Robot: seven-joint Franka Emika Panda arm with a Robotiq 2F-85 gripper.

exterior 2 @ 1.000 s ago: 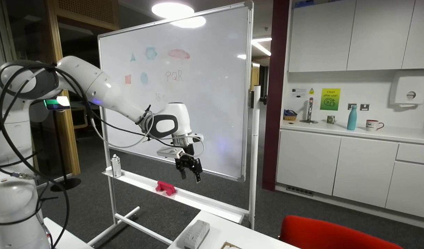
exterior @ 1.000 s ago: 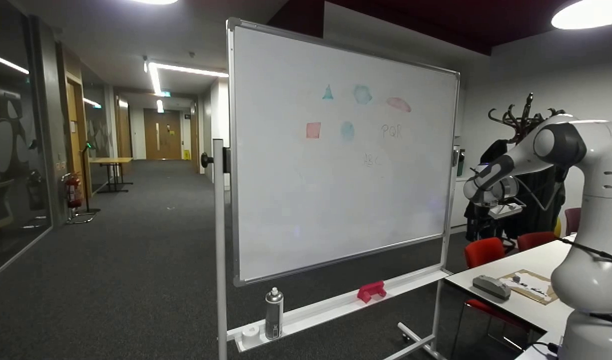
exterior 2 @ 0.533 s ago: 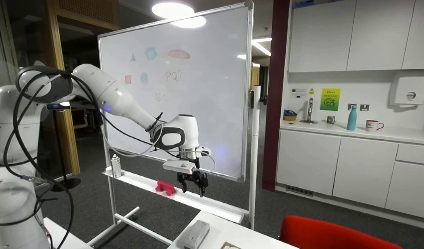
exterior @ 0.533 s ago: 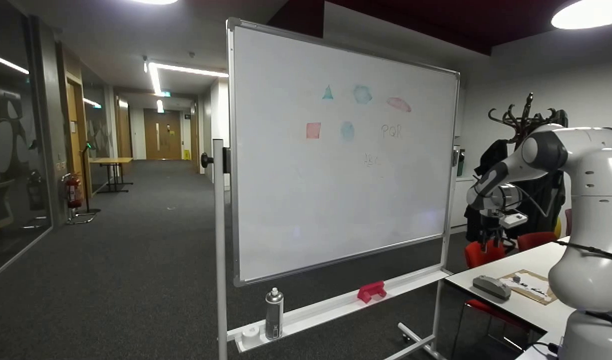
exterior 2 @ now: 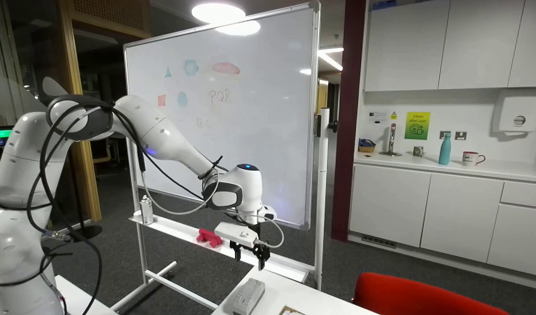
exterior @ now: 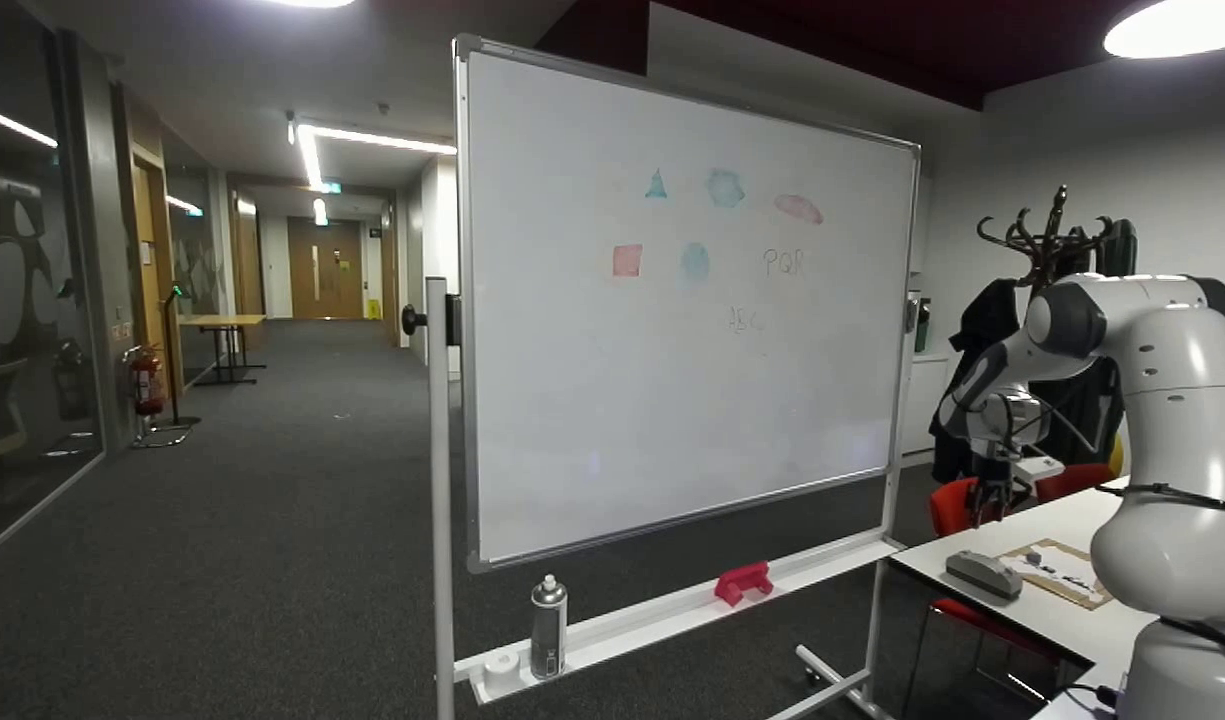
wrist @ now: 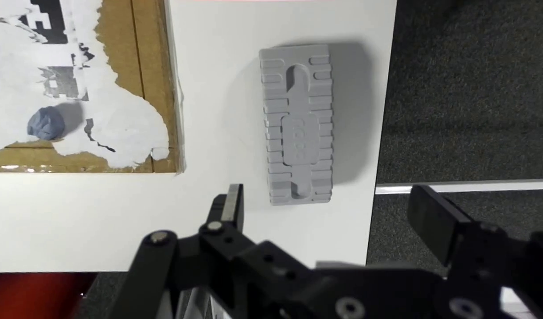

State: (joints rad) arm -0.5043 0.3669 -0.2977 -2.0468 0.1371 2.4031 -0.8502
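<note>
A grey ribbed block (wrist: pixel 300 137), looking like a board eraser, lies on the white table near its edge. The same grey block (exterior 2: pixel 249 296) shows in both exterior views. My gripper (wrist: pixel 327 195) stands open above the table, nothing between its fingers. Its fingertips point down, short of the block's near end in the wrist view and apart from it. In an exterior view the gripper (exterior 2: pixel 249 262) hangs just above and beyond the block. Behind it stands a whiteboard (exterior: pixel 672 400) with coloured shapes and the letters PQR and ABC.
Torn cardboard (wrist: pixel 149 79) with a blue-grey lump (wrist: pixel 46 123) lies beside the block. A red holder (exterior: pixel 743 583) and a spray can (exterior: pixel 549 625) stand on the whiteboard's ledge (exterior: pixel 662 625). A red chair (exterior 2: pixel 408 297) stands by the table.
The arm has reached forward and down, bringing the gripper lower, closer to the table and the grey block. The jaws have stayed open; block, holder and can have not moved.
</note>
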